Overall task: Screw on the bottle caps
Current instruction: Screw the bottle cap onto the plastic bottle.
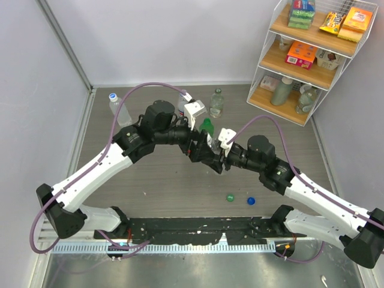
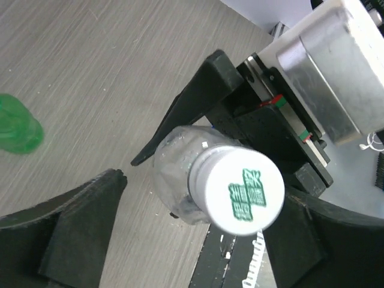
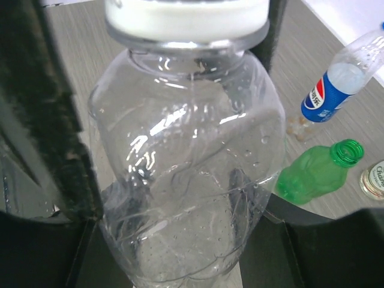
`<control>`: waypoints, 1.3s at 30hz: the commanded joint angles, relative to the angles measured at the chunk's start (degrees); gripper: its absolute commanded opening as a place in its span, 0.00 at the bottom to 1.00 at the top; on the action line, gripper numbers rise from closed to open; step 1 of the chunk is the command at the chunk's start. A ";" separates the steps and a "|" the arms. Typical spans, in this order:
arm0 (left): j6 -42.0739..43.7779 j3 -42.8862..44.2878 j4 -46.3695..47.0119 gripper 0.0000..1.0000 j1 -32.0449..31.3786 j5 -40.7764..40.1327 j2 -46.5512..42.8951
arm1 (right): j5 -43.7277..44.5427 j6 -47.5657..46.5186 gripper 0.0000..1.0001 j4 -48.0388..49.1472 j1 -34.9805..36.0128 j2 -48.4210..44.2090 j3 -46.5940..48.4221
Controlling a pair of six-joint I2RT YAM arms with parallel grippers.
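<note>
White cap (image 2: 243, 191) looks seated on clear bottle (image 3: 192, 120) in my right end effector (image 3: 174, 180); left end effector (image 2: 198, 210) wide. Green cap (image 1: 230, 197), blue cap (image 1: 251, 201) remain.

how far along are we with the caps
Looks done: white cap sits on the clear bottle, gripped by the right gripper. In hand: left gripper open around that cap. Left: green cap and blue cap lie loose; green bottle is open-necked, cola bottle waits.
</note>
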 commanded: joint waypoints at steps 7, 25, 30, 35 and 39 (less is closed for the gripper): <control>-7.97 -4.36 5.78 0.99 -0.99 -1.09 -7.06 | 9.65 1.20 0.01 10.44 0.23 -0.52 1.51; -31.62 6.44 -0.18 1.00 -0.99 -41.35 -7.34 | 16.61 -1.00 0.01 11.23 0.23 4.75 0.28; -31.36 11.98 -2.12 1.00 -0.99 -41.44 -2.50 | 17.57 -0.91 0.01 9.22 0.22 6.86 1.50; -31.01 15.58 -3.97 0.95 -0.99 -39.95 1.72 | 18.71 -1.44 0.01 8.42 0.23 7.48 1.94; -30.57 18.40 -7.74 0.87 -0.99 -39.94 4.44 | 19.42 -1.26 0.01 8.07 0.14 7.74 2.03</control>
